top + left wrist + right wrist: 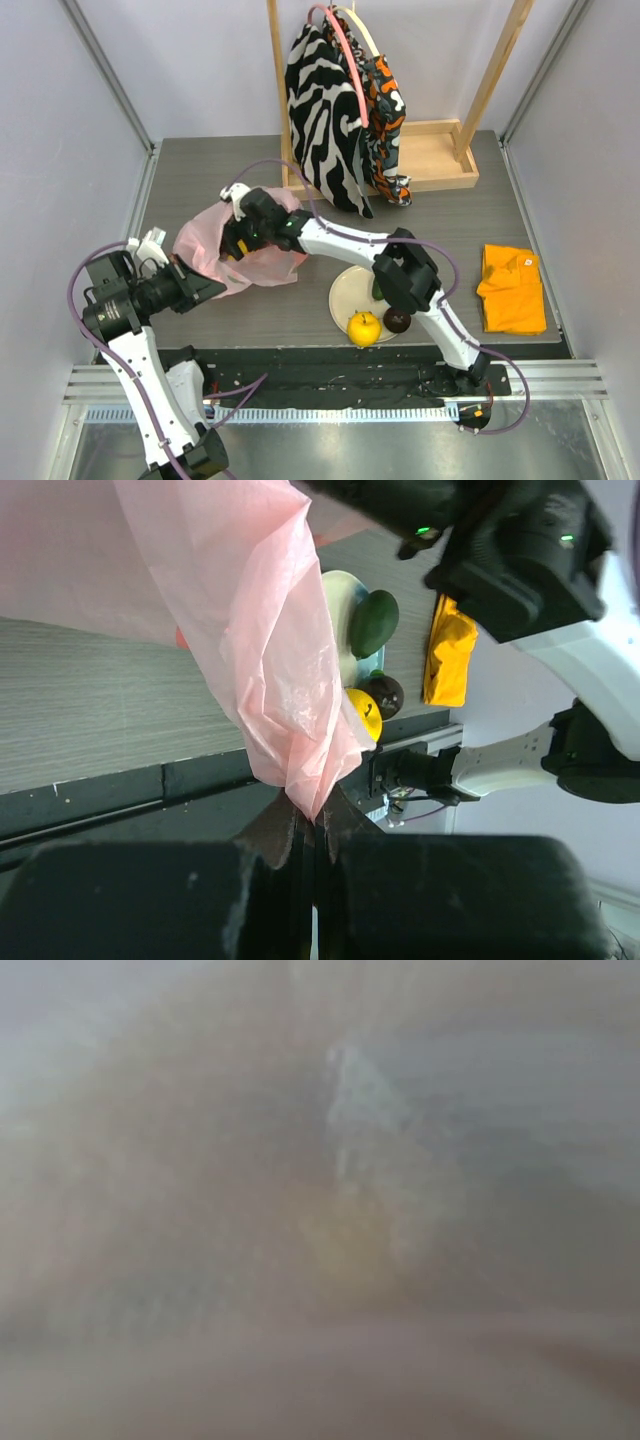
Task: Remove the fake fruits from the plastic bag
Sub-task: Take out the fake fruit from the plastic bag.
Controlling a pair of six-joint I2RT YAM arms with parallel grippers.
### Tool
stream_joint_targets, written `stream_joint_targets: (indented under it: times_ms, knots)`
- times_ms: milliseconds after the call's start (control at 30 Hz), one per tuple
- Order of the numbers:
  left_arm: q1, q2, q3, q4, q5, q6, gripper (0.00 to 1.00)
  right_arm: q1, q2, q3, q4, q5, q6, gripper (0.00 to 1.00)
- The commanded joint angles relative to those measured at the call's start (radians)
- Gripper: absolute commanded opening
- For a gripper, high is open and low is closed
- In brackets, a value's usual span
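Pinched tight in the left gripper is the plastic bag. Right gripper is nearer its inside, pushed in; its fingers are spread.

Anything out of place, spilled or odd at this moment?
Only the right wrist view: it is a pinkish blur, apparently because the right gripper is pushed into the plastic bag. Nothing looks spilled or damaged.
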Motion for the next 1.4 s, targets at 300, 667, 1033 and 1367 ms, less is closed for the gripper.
stream_joint_targets:
  times_ms: [300,667,1033,1367]
  knots:
    - [0.025,0.013,0.006,-0.094,0.008,0.005,0.0,0.037,0.087,0.043,-0.04,0.158,0.012,0.78]
    - [0.025,0.027,-0.027,-0.013,0.033,-0.033,0.0,-0.017,-0.193,-0.093,-0.005,-0.076,-0.109,0.33]
    - [0.024,0.154,0.075,0.126,0.036,-0.035,0.0,-0.037,-0.528,-0.437,-0.036,-0.299,-0.197,0.33]
    - [0.025,0.124,0.101,0.271,0.091,-0.144,0.0,-0.093,-0.496,-0.424,0.035,-0.174,-0.172,0.37]
